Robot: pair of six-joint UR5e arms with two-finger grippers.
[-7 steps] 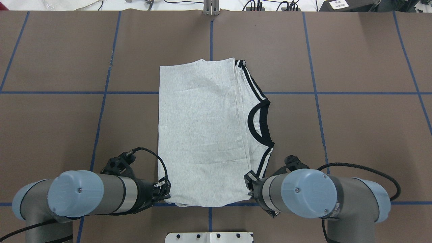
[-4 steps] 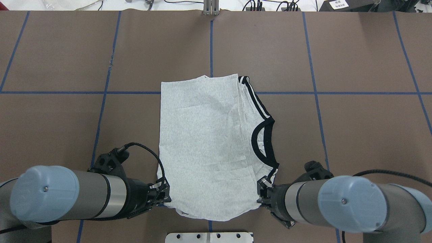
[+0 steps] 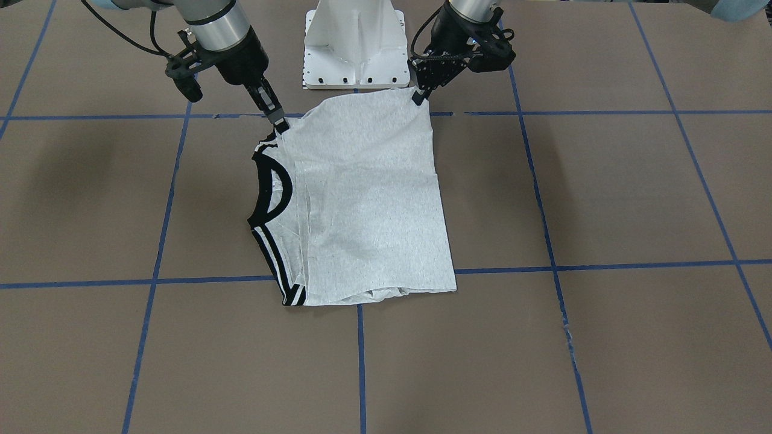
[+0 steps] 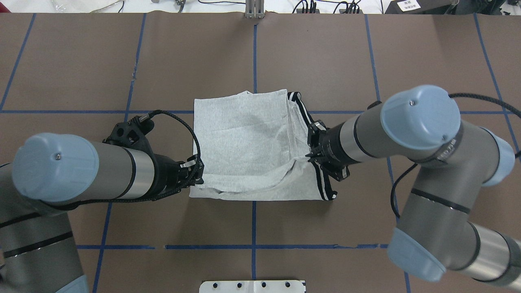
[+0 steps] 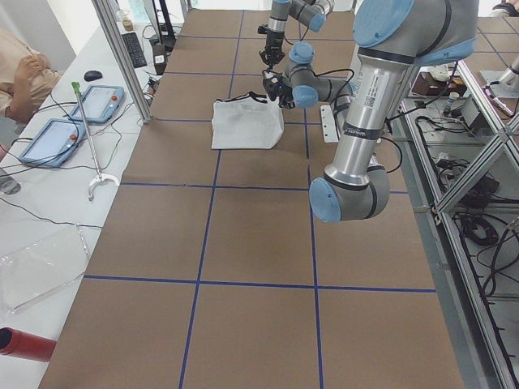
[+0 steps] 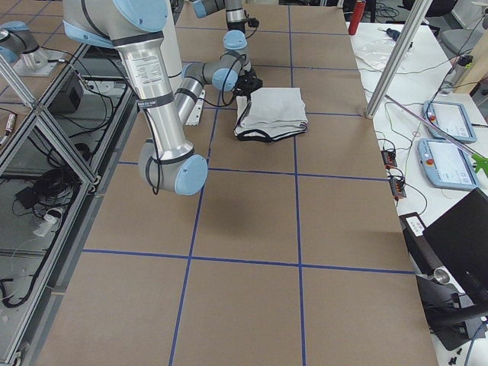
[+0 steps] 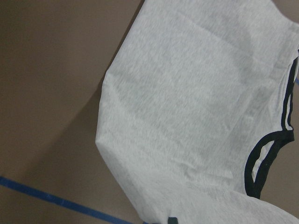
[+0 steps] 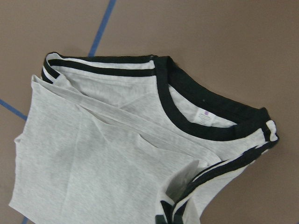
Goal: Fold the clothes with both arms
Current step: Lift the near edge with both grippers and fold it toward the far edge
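Table surface: brown paper cover (image 4: 61, 61), marked into squares by blue tape lines (image 4: 254, 53); the near line is broken by a small gap (image 4: 160, 246).

White pedestal base (image 3: 356, 42) stands at the middle of the near edge. Metal bracket (image 4: 254, 10) sits at the middle of the far edge.

White side bench (image 5: 49, 203) runs along the far side. It carries:
- a blue-framed tablet (image 5: 97, 104) and a second tablet (image 5: 49, 139)
- a keyboard (image 5: 134, 49) and a mouse (image 5: 94, 75)
- a green-tipped reach stick (image 5: 87, 138)
- a clear plastic sheet (image 5: 40, 263)
- a red cylinder (image 5: 24, 344) at the left end
- a dark laptop (image 6: 457, 236) at the right end

A person's sleeve (image 5: 20, 73) shows beside the bench.
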